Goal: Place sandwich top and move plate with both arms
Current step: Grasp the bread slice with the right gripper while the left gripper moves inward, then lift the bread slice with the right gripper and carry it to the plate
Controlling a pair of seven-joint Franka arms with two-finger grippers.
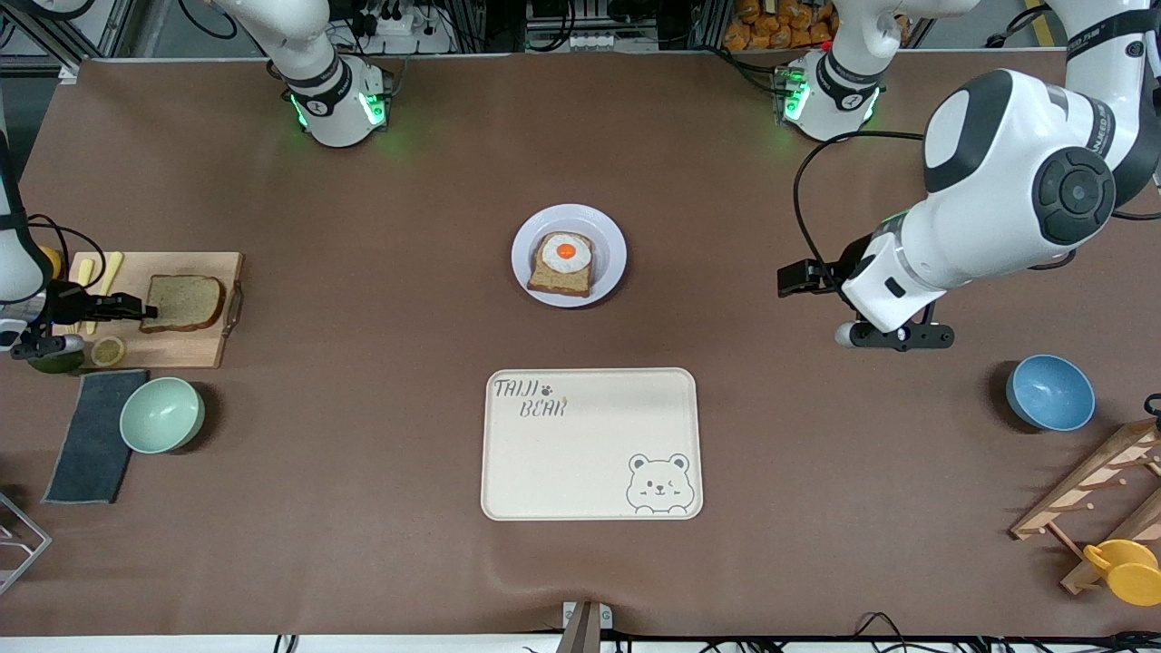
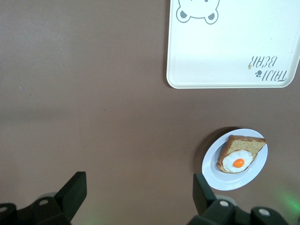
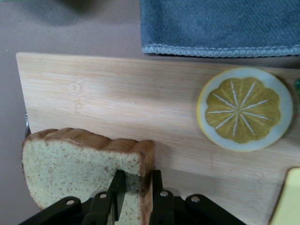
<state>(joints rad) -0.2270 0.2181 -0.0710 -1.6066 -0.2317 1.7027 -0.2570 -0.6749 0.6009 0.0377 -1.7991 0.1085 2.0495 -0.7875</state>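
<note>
The sandwich top (image 1: 186,302), a plain brown slice, lies on a wooden cutting board (image 1: 181,349) at the right arm's end of the table. My right gripper (image 1: 136,311) is at its edge; in the right wrist view the fingers (image 3: 117,187) are closing on the slice's (image 3: 79,168) crust. The plate (image 1: 609,238) sits mid-table with a bread slice bearing a fried egg (image 1: 564,263). My left gripper (image 1: 893,336) hangs open and empty over bare table toward the left arm's end; its wrist view shows the plate (image 2: 213,171) and wide-apart fingers (image 2: 77,187).
A cream bear-printed tray (image 1: 590,444) lies nearer the front camera than the plate. On the board is a lemon slice (image 1: 108,350), and by it are a grey cloth (image 1: 91,435) and a green bowl (image 1: 163,414). A blue bowl (image 1: 1050,393), wooden rack (image 1: 1102,490) and yellow cup (image 1: 1125,570) stand at the left arm's end.
</note>
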